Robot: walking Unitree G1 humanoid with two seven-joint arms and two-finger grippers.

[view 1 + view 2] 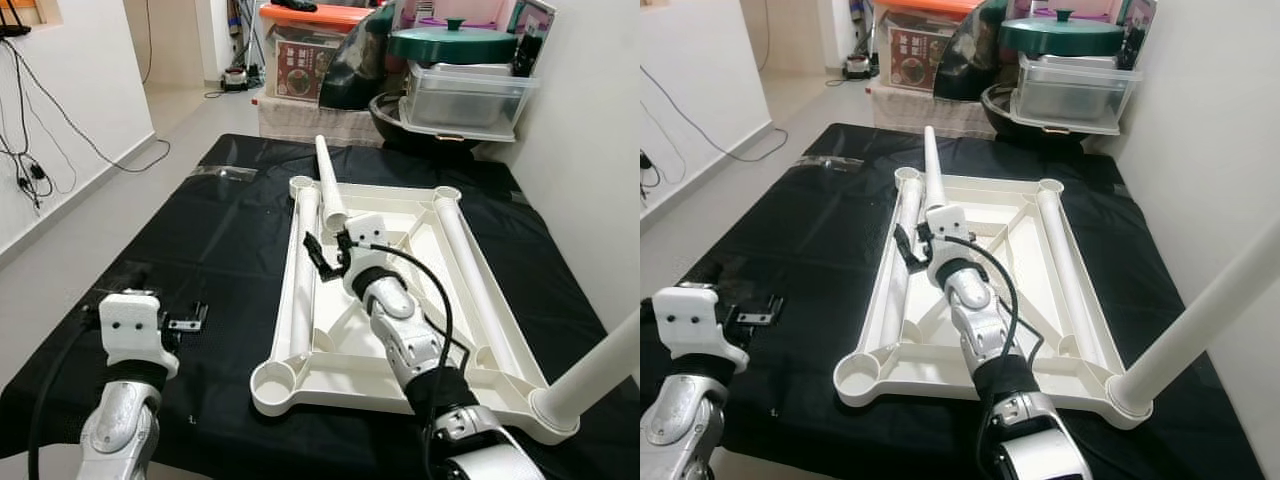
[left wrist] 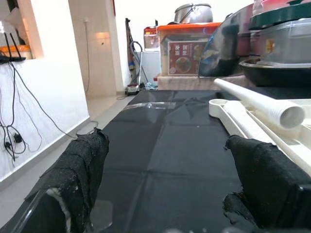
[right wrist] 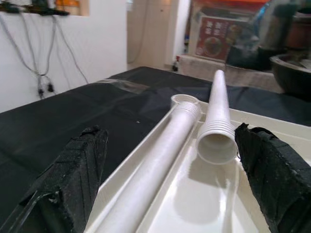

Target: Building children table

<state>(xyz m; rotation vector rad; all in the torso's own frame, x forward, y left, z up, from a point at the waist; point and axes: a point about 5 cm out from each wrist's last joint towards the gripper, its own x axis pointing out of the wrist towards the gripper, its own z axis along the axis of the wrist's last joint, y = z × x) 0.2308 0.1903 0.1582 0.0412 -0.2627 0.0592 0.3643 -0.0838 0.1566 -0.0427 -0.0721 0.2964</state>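
**One leg standing, three still loose**

Nearest the robot, the left gripper (image 1: 188, 322) hovers over the black sheet (image 1: 220, 250), on the near-left side of the upturned tabletop (image 1: 300, 385) and well apart from it. Its fingers are spread and hold nothing.

At the tabletop's near-right corner one white leg (image 1: 600, 370) stands seated in its socket. That is the only leg that looks fitted, so by my judgement the build is about a quarter done. The near-left socket (image 1: 272, 382) is open and waiting.

Over the middle of the tabletop the right gripper (image 1: 327, 258) reaches forward, its fingers spread wide and pinching nothing. Just past its tips a loose leg (image 3: 216, 121) slants up over the tabletop's far edge, threaded open end toward the gripper. This is probably the next piece to take. Beside it, another leg (image 1: 300, 270) lies flat along the tabletop's left rail, and a third (image 1: 470, 265) lies along the right rail.

Beyond the tabletop's far edge, storage boxes (image 1: 465, 95) and a green lid (image 1: 452, 42) sit stacked against the wall.
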